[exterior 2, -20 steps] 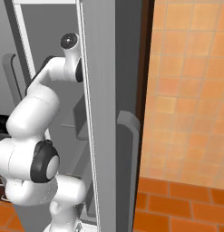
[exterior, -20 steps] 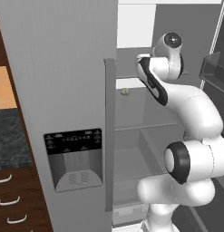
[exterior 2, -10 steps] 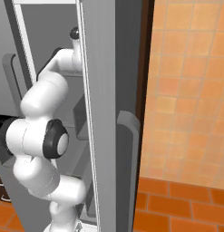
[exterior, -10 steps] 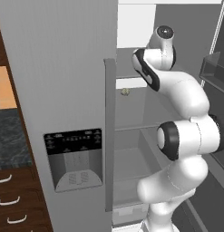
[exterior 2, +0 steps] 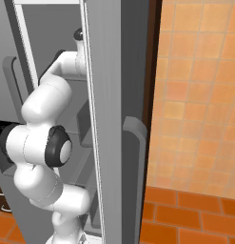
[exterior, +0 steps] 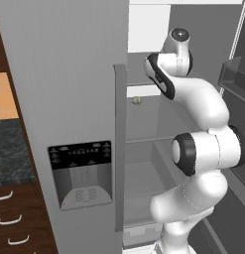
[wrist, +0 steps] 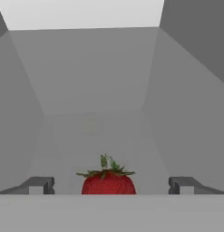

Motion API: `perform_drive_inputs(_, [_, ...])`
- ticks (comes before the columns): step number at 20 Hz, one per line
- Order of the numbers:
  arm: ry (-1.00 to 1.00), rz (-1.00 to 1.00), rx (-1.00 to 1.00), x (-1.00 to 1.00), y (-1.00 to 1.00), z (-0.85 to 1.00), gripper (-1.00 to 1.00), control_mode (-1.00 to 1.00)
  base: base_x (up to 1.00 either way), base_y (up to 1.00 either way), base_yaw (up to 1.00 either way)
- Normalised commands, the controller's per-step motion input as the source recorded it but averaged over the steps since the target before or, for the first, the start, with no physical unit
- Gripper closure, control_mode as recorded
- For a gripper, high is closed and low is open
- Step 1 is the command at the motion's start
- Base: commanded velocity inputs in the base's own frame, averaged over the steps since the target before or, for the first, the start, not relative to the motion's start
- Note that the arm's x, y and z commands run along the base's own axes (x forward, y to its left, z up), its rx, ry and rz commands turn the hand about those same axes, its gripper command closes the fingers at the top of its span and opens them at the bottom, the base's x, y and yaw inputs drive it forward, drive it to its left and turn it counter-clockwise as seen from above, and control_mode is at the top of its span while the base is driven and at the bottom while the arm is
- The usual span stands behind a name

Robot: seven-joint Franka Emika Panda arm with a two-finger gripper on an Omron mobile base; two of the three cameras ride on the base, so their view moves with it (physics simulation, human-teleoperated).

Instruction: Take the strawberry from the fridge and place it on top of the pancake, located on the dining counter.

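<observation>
In the hand view the strawberry (wrist: pixel 108 183), red with a green leafy top, sits on a grey fridge shelf (wrist: pixel 93 131) directly between my two dark fingertips (wrist: pixel 41 185). My gripper (wrist: pixel 111 186) is open, with a wide gap on either side of the fruit. The light-grey fridge (exterior: pixel 69 74) stands with its right door open, and my arm (exterior: pixel 198 104) reaches into its upper shelf. The pancake and the dining counter are out of view.
A small pale greenish-beige ball (exterior: pixel 137 100) lies on the upper shelf near the left door's handle (exterior: pixel 119 149). The black dispenser panel (exterior: pixel 82 171) is in the left door. Door bins (exterior: pixel 235 74) hang on the open right door (exterior 2: pixel 114 95). Orange tiled wall (exterior 2: pixel 195 95) lies to the right.
My arm has lifted and pushed deeper into the upper part of the fridge, with the wrist moving up and to the left. The ball and the doors have not moved.
</observation>
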Motion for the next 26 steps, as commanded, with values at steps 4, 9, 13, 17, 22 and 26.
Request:
perform_drive_inputs(4, [0.07,0.0,0.0,0.0,0.01,-0.17,-1.0,-1.0,0.0,0.0,0.0])
perform_drive_inputs(9, [0.03,0.0,0.0,0.01,0.01,-0.11,-1.0,-1.0,0.0,0.0,0.0])
perform_drive_inputs(13, [0.0,0.0,0.0,0.12,0.0,-0.04,-1.0,-1.0,0.0,0.0,0.0])
perform_drive_inputs(17, [0.02,0.0,0.0,0.2,0.0,-0.05,-1.0,-1.0,0.0,0.0,0.0])
perform_drive_inputs(22, [0.05,0.0,0.0,0.26,0.0,-0.07,-1.0,-1.0,0.0,0.0,0.0])
perform_drive_inputs(26, [0.09,0.0,0.0,0.1,0.0,-0.15,1.0,-1.0,0.0,0.0,0.0])
